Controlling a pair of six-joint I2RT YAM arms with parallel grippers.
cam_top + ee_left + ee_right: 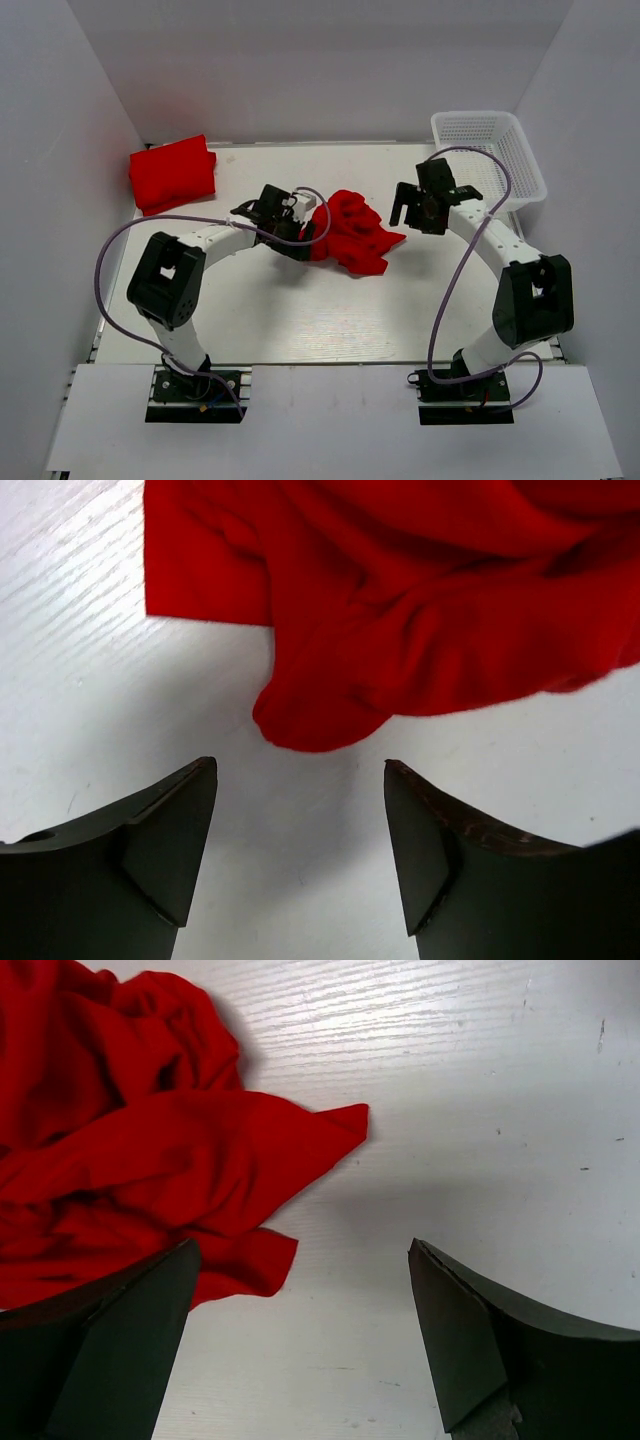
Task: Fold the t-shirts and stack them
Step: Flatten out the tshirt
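Poised, left gripper spread, just short of crumpled t-shirt dead ahead (right gripper, likewise spread, farther off).

White table: folded t-shirt, crumpled t-shirt, basket.

Crumpled t-shirt blocks the table centre; near side open.
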